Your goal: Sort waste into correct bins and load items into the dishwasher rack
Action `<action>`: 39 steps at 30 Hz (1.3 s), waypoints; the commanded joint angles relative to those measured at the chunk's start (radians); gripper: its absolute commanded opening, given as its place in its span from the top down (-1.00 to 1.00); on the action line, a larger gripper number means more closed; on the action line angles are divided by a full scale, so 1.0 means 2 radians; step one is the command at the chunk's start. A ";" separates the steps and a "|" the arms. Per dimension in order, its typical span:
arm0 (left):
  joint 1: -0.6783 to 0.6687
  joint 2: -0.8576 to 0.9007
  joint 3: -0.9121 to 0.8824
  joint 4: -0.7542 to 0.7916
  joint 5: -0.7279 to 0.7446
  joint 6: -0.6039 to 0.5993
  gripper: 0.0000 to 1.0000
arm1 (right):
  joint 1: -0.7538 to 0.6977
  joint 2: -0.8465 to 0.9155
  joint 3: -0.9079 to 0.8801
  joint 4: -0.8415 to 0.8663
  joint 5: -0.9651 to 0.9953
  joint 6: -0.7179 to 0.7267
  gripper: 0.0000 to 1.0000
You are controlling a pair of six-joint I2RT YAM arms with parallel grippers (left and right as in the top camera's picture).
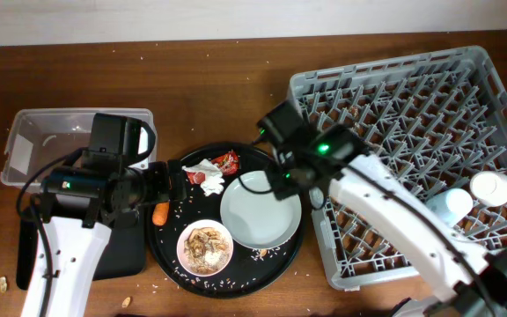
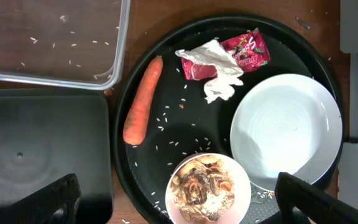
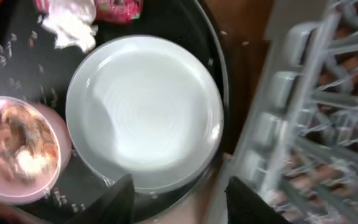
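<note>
An orange carrot (image 1: 160,213) (image 2: 143,99), a crumpled white tissue (image 1: 202,169) (image 2: 213,65) and a red snack wrapper (image 1: 227,161) (image 2: 247,50) lie on the round black tray (image 1: 167,255). A pale plate (image 1: 260,210) (image 3: 145,112) and a small white bowl of brownish scraps (image 1: 205,246) (image 2: 207,186) also sit there. My left gripper (image 2: 179,205) is open above the carrot. My right gripper (image 3: 185,202) is open over the plate's right rim. A light blue cup (image 1: 450,205) and a small white cup (image 1: 491,187) stand in the grey rack (image 1: 394,106).
The clear tub (image 1: 42,145) (image 2: 48,37) is at the far left, with the flat black tray (image 1: 126,251) (image 2: 42,149) in front of it. Rice grains are scattered on the round tray. The rack's wall (image 3: 272,124) is close to the plate's right.
</note>
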 commanded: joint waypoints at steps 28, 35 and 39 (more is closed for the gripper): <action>0.001 -0.007 0.000 0.001 -0.007 -0.005 -0.99 | 0.051 0.036 -0.227 0.140 -0.075 0.444 0.14; 0.001 -0.007 0.000 0.001 -0.007 -0.005 -0.99 | 0.047 0.036 -0.258 0.184 -0.034 0.466 0.82; 0.001 -0.007 0.000 0.001 -0.007 -0.005 -0.99 | 0.046 0.035 -0.257 0.187 -0.032 0.459 0.92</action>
